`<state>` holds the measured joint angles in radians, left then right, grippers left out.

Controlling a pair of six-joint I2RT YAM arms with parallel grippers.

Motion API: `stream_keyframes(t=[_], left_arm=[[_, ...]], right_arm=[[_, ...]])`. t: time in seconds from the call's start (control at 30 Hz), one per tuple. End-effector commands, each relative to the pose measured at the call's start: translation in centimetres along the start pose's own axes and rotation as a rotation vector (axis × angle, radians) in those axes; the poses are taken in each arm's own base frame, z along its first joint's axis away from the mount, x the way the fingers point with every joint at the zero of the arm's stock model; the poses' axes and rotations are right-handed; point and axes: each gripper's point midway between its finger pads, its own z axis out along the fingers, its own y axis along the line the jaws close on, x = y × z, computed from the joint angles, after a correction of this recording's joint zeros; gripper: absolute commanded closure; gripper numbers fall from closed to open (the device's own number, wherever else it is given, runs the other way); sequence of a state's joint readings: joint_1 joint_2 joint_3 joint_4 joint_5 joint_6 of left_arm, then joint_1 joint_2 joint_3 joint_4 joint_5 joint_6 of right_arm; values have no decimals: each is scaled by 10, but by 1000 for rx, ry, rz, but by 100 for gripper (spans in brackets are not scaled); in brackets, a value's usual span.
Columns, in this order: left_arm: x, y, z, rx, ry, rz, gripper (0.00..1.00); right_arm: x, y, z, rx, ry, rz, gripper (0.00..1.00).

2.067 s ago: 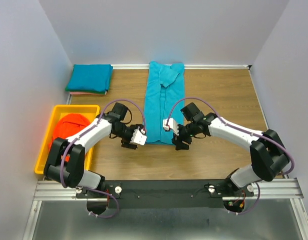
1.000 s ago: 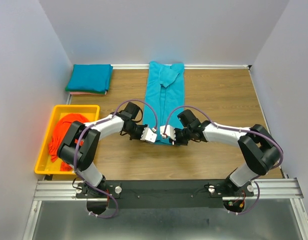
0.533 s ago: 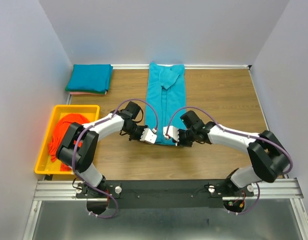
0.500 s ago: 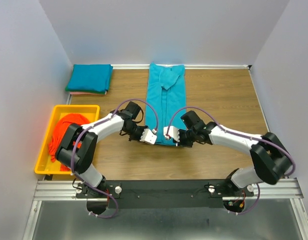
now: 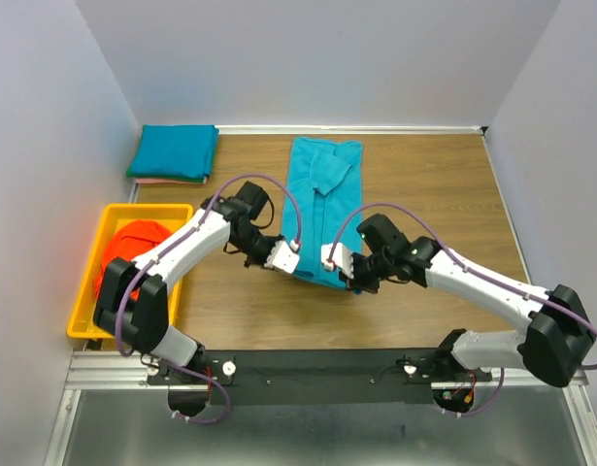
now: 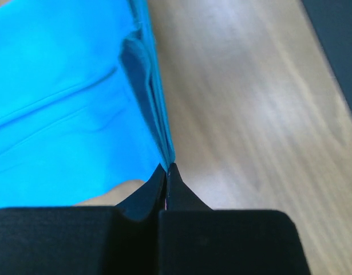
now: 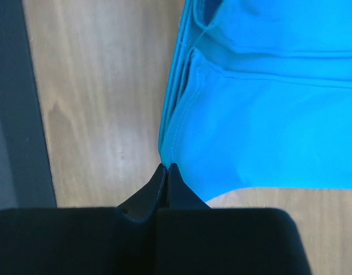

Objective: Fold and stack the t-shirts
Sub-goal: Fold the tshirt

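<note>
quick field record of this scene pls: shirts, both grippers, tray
long teal t-shirt: narrow strip lying on table
left gripper: fingers shut on its near left corner
right gripper: fingers shut on its near right corner
folded stack: teal on top, far left corner
yellow tray: holds orange-red t-shirt

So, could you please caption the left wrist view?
Left gripper shut on a corner of the teal t-shirt.

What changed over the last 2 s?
The left gripper and right gripper shut their jaws on the near corners of the spread teal t-shirt, pulling it slightly toward the robot. The folded stack, yellow tray and orange t-shirt stayed put.
</note>
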<state>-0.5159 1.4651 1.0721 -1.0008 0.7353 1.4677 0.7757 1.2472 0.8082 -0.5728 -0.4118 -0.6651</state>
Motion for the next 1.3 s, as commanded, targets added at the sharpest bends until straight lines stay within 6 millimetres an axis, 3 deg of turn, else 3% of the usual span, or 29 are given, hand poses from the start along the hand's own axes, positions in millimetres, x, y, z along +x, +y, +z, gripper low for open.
stream_keyframes(t=[0.0, 0.13, 0.27, 0.47, 0.6, 0.97, 1.27], left_arm=[[0, 19, -13, -1, -47, -61, 100], [8, 40, -16, -19, -25, -38, 100], [19, 61, -16, -32, -11, -38, 100], [39, 89, -23, -57, 14, -57, 100], [43, 111, -38, -87, 27, -46, 100], [56, 140, -47, -124, 58, -35, 100], [67, 183, -63, -196, 70, -11, 100]], right_arm=[[-5, -29, -14, 47, 12, 57, 99], [-14, -61, -19, 77, 0, 18, 99], [-14, -81, -15, 77, 13, 2, 99], [-11, -103, -15, 84, 19, -17, 100], [-10, -120, -17, 91, 21, -27, 99], [-17, -165, -20, 106, 6, -60, 100], [-14, -202, -15, 114, 12, -72, 99]])
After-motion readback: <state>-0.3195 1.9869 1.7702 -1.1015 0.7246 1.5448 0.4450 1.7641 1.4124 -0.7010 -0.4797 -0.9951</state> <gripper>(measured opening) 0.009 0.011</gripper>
